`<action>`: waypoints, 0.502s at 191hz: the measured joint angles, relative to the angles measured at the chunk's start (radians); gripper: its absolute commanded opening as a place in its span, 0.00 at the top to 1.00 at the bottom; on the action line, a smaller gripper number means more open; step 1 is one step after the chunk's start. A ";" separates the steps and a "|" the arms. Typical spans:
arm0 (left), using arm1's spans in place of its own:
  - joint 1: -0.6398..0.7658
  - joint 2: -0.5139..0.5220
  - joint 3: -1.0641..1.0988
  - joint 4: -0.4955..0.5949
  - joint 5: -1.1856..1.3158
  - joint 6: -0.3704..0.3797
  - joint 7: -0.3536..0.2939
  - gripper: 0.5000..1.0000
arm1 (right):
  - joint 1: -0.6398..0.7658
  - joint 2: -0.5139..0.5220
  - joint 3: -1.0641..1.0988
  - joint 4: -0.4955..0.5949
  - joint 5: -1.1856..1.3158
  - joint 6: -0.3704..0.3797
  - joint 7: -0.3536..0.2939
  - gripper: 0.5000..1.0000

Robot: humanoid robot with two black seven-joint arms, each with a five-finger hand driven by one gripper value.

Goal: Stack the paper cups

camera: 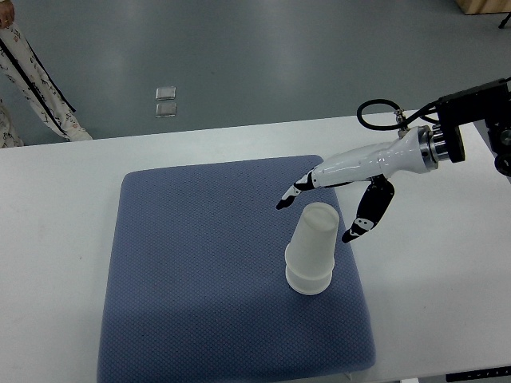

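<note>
White paper cups (312, 249) stand upside down, stacked one over another, on the right part of a blue-grey mat (207, 263). My right hand (319, 211) hovers just above and behind the stack, its arm coming in from the right edge. Its fingers (291, 194) are spread, with the thumb (367, 211) hanging down to the right of the cups. It holds nothing and does not touch the stack. The left arm does not show.
The mat lies on a white table (56, 239). A person's patterned trouser leg (36, 80) shows at the top left beyond the table. A small clear object (166, 101) lies on the floor behind the table.
</note>
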 measured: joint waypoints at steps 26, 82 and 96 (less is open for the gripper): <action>0.000 0.000 0.000 0.000 0.000 0.000 0.000 0.00 | 0.005 -0.008 0.006 -0.017 0.029 0.002 0.001 0.17; 0.000 0.000 0.000 0.000 0.000 0.000 0.000 0.00 | -0.047 -0.004 0.016 -0.168 0.380 -0.006 0.001 0.17; 0.000 0.000 0.000 0.000 0.000 0.000 0.000 0.00 | -0.086 0.019 0.020 -0.238 0.549 -0.017 0.000 0.17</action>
